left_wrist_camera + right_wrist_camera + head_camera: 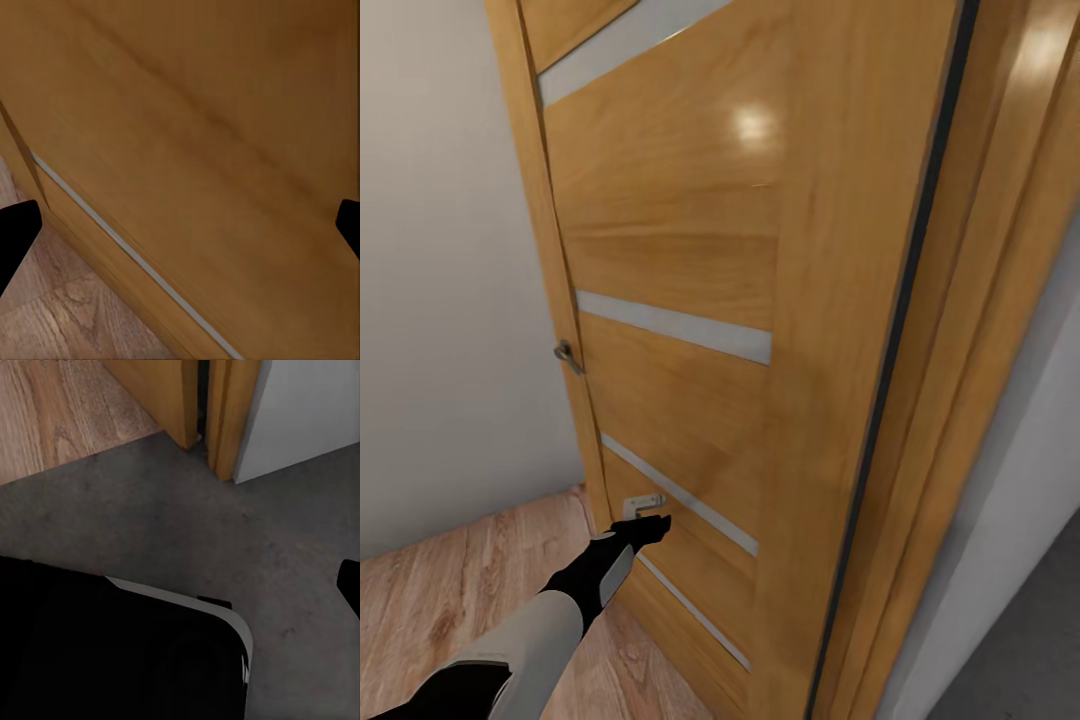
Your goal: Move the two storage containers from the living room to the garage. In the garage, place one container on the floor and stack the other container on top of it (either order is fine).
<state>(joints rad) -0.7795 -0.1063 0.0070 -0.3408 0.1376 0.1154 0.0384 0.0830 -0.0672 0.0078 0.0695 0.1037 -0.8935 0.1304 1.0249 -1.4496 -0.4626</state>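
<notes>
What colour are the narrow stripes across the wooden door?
Pale grey-white stripes cross the honey-brown wooden door, best in the head view.

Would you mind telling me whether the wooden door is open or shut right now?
Open. The wooden door is swung away from its frame, and the right wrist view shows a dark gap at the hinge side.

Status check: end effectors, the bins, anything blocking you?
Left end effector open, empty, at the light wooden door. Right end effector over dark grey concrete floor, state unclear. Door ahead.

Wooden door cut off at the top edge; left claw jaws' spacing unclear.
</notes>
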